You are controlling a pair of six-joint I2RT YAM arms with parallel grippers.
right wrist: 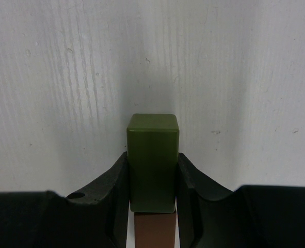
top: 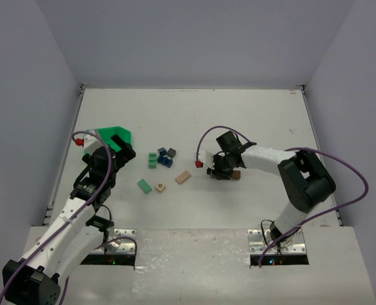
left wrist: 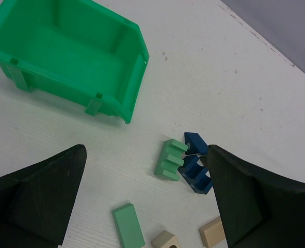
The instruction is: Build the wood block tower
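Note:
My right gripper [right wrist: 152, 161] is shut on a dark olive-green block [right wrist: 152, 137] just above the white table. A brown block [right wrist: 155, 232] sits on the table next to it. From above, that gripper [top: 221, 171] is right of centre, with the brown block [top: 236, 175] beside it. My left gripper [left wrist: 146, 170] hangs open and empty over loose blocks: a green notched block [left wrist: 169, 160], blue pieces [left wrist: 196, 174], a flat green block [left wrist: 127, 226], a tan cube [left wrist: 165, 241] and a tan bar [left wrist: 212, 232]. The wood block tower is out of view; no stack shows.
A green plastic bin [top: 114, 135] lies at the left behind my left gripper [top: 121, 152], its open side showing in the wrist view [left wrist: 134, 77]. A grey block [top: 172, 152] sits beside the blue pieces [top: 164, 159]. Purple cables loop over both arms.

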